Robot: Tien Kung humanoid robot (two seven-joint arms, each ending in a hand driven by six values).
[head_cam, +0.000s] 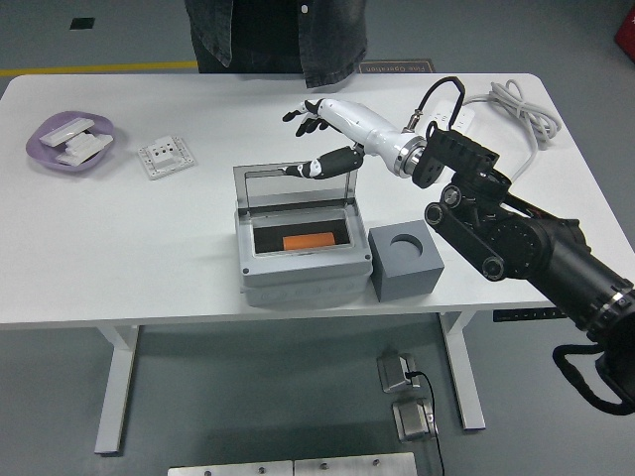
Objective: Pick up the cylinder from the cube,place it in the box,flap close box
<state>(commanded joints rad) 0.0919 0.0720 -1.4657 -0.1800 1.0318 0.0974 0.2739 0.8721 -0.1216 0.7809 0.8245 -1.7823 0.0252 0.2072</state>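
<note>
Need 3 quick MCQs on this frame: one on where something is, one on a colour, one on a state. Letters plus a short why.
1. Where is the orange cylinder?
A. On the grey cube
B. Inside the grey box
C. In the right hand

2. What colour is the dish at the table's far left?
A. Purple
B. Green
C. Red

3. What state is the box lid in?
A. Shut flat
B. Missing
C. Standing open

Answers:
1 B: it lies in the grey box; the grey cube has an empty round hole.
2 A: it is pale purple, holding white parts.
3 C: it stands upright at the back, the right hand spread, empty, above it.
</note>
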